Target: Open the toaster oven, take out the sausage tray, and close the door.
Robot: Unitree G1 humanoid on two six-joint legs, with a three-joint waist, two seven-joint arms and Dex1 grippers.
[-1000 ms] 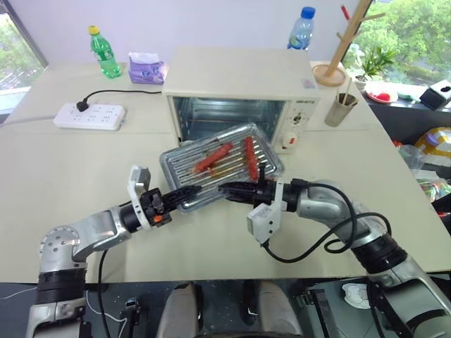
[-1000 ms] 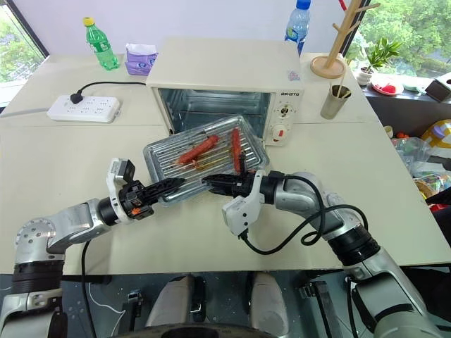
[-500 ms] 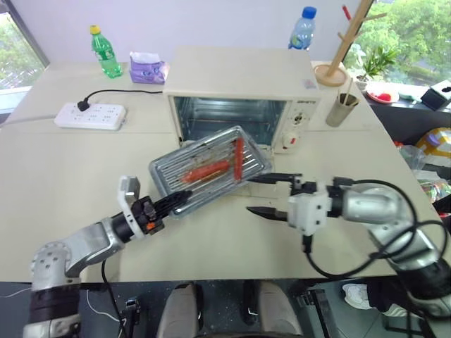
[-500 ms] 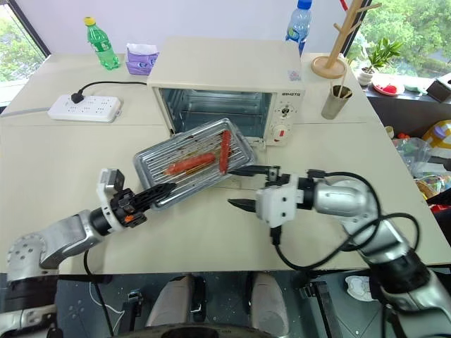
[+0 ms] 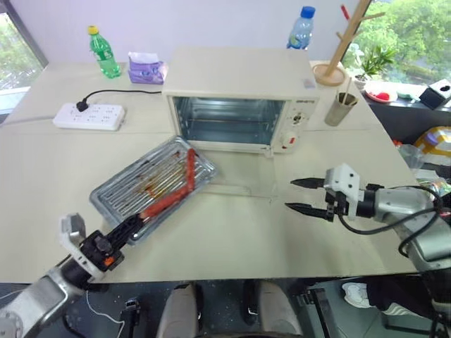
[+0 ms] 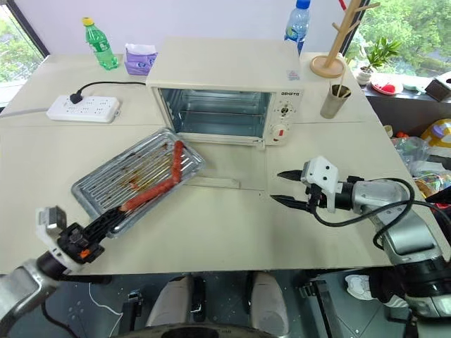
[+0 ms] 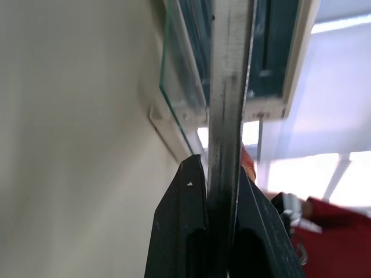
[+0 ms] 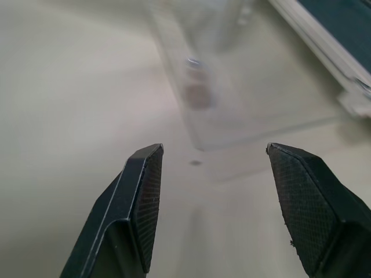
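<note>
Over the table, left gripper pinches the sausage tray; right gripper spread, empty.

The toaster oven stands open, its cavity unobstructed; the door lies flat on the bench before it, blocking low approach from 6 o'clock. The sausage tray, at 8 o'clock of the oven, fills the left approach. Bare bench lies between door and right pincer, whose fingers stand apart.

Tabletop holds: green bottle, tissue pack, power strip, blue-capped bottle, wooden rack, metal cup.
</note>
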